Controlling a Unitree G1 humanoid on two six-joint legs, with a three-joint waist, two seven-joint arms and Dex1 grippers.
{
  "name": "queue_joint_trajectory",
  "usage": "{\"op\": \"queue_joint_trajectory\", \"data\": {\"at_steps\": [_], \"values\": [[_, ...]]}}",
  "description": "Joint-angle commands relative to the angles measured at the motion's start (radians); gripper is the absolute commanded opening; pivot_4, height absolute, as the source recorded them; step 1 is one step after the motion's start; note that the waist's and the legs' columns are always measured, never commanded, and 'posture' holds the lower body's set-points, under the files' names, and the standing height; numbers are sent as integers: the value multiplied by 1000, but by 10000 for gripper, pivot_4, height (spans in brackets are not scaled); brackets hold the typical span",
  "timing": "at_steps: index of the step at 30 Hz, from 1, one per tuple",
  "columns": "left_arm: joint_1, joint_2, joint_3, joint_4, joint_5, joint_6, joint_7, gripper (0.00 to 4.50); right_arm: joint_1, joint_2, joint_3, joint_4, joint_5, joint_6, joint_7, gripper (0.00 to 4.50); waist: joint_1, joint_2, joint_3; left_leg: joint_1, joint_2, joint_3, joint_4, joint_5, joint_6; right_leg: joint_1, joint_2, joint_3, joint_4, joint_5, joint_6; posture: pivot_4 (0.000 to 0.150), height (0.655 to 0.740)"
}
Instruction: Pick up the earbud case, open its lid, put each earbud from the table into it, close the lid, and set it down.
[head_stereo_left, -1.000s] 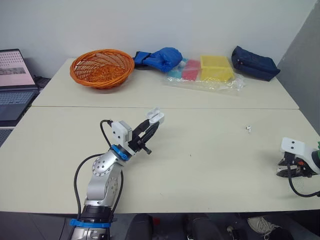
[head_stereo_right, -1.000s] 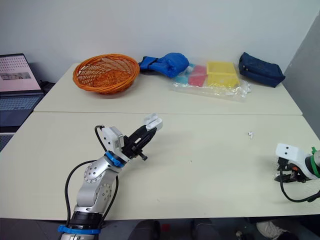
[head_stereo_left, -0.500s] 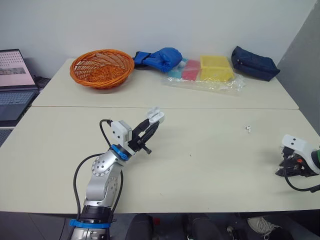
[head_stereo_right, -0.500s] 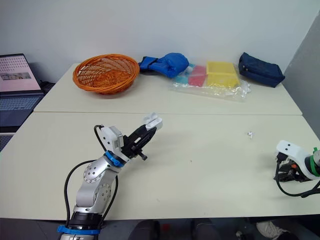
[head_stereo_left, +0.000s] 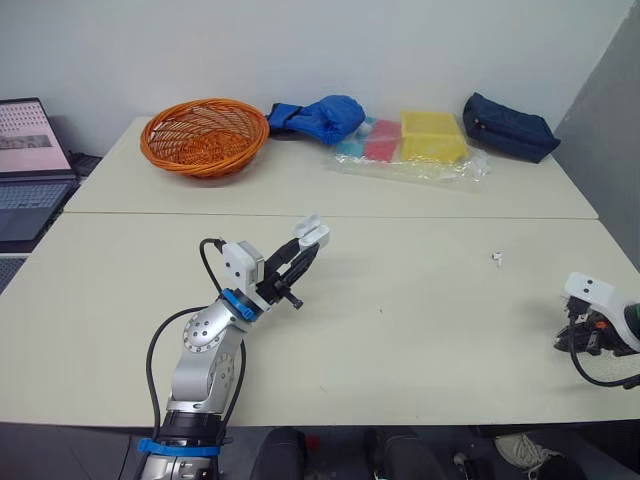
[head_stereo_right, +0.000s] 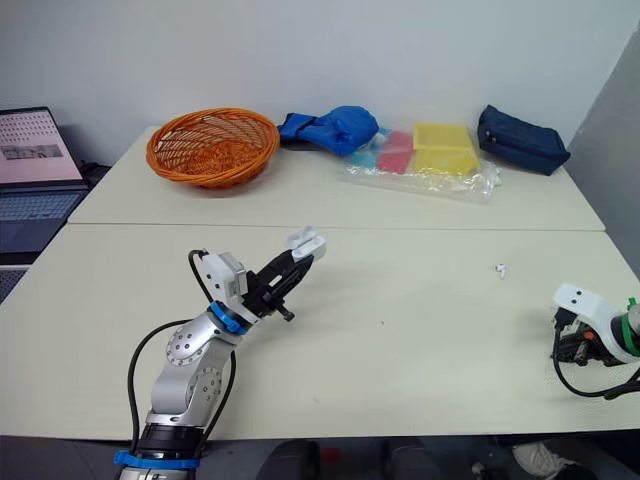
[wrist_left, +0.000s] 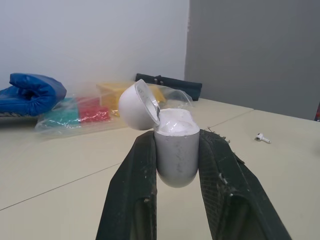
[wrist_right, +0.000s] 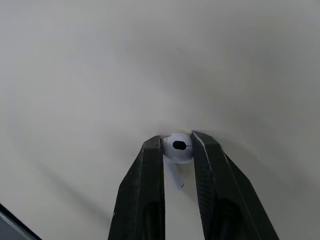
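Observation:
My left gripper (head_stereo_left: 303, 247) is shut on the white earbud case (wrist_left: 174, 148), holding it above the table with its lid (wrist_left: 136, 106) swung open. The case (head_stereo_left: 313, 233) shows white at the fingertips in the head views. My right gripper (wrist_right: 176, 150), at the table's right edge (head_stereo_left: 578, 340), is shut on a white earbud (wrist_right: 177, 148) just above the tabletop, its stem pointing back between the fingers. A second white earbud (head_stereo_left: 496, 258) lies on the table right of centre, also seen as a small white piece (wrist_left: 262, 138) beyond the case.
An orange basket (head_stereo_left: 204, 134) stands at the back left. A blue bundle (head_stereo_left: 320, 117), a plastic bag with coloured pieces (head_stereo_left: 412, 144) and a dark blue pouch (head_stereo_left: 508, 126) line the back. A laptop (head_stereo_left: 28, 160) sits off the left edge.
My right arm has shifted slightly toward the right edge of the table. The left arm with the open case has stayed put.

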Motion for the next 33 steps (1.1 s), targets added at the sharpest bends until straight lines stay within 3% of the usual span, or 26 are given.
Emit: {"op": "queue_joint_trajectory", "data": {"at_steps": [1,4,8,11,17,33], "values": [[-37,-11,-9,1,-7,-22,-8,7656,-192,164,-131,-219,263,102,-14,4244,-16,1,1,0,0,0,0,0,0,-1,1,2,1,0,0,1500,7400],[-55,-20,-11,19,-7,-27,-10,7656,-373,411,-210,-331,358,214,-276,4244,-25,1,1,1,0,-5,0,0,0,-1,5,3,3,4,-1,1500,7400],[-82,-32,-15,43,-11,-33,-15,7656,-442,722,-251,-479,472,274,-551,4244,-5,0,0,-1,2,-9,-1,1,0,-1,6,-2,2,3,-4,1500,7400],[-109,-42,-21,58,-9,-31,-11,7656,-409,872,-163,-543,382,135,-690,4244,9,0,0,-5,1,-8,-1,0,-1,-3,5,-2,1,2,-3,1500,7400],[-136,-54,-30,58,-13,-27,-20,7656,-364,989,-46,-493,316,9,-785,4244,8,0,0,-9,-1,-5,0,0,-1,-4,-4,-1,-1,2,0,1500,7400],[-157,-52,-27,98,-11,-52,-55,7656,-290,1044,59,-378,262,-144,-825,4244,4,0,0,-4,1,-5,0,0,0,-3,3,-1,1,2,-1,1500,7400]]}}
